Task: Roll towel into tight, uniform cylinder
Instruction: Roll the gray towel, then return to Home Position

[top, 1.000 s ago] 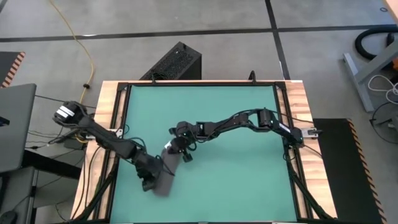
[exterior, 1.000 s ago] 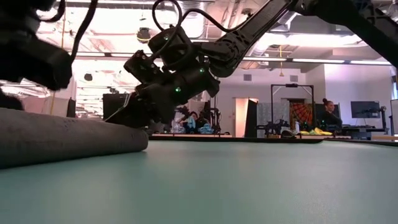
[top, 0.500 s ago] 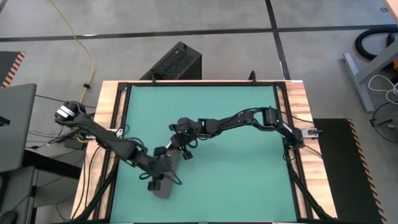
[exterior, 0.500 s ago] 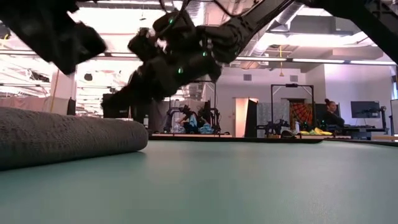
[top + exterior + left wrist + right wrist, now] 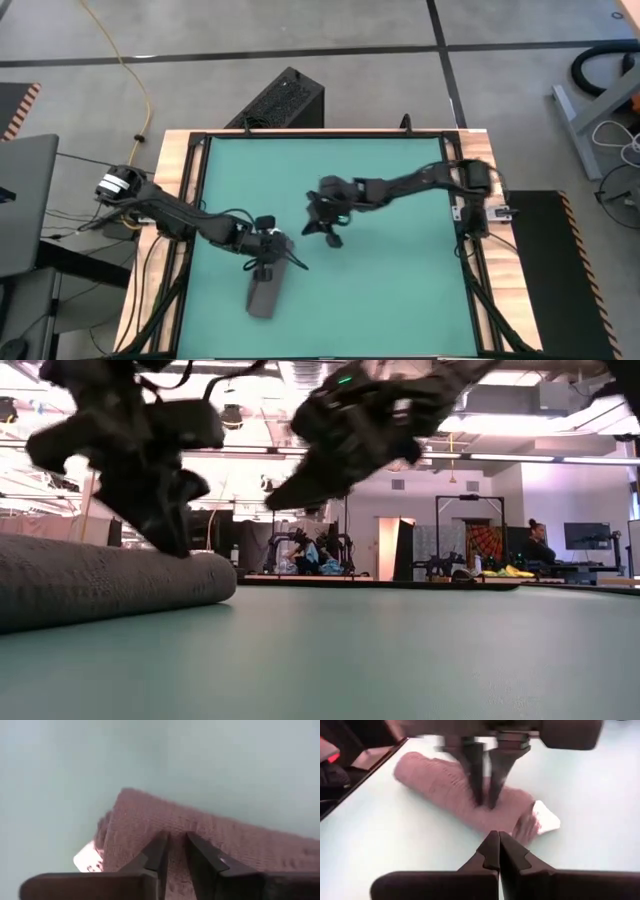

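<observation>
A: Why is the left gripper planted on the towel?

B: Its fingers, a narrow gap between them, press down on the roll's top near the white tag, probably pinning the cylinder so it stays tight. The roll lies on the green table, toward its near left side.

A: And the right gripper?

B: Pressed together, empty, hanging clear above mid-table, likely out of the way.

Dark grey towel, rolled into a cylinder, lying near table's front-left, apparently white tag at one end
</observation>
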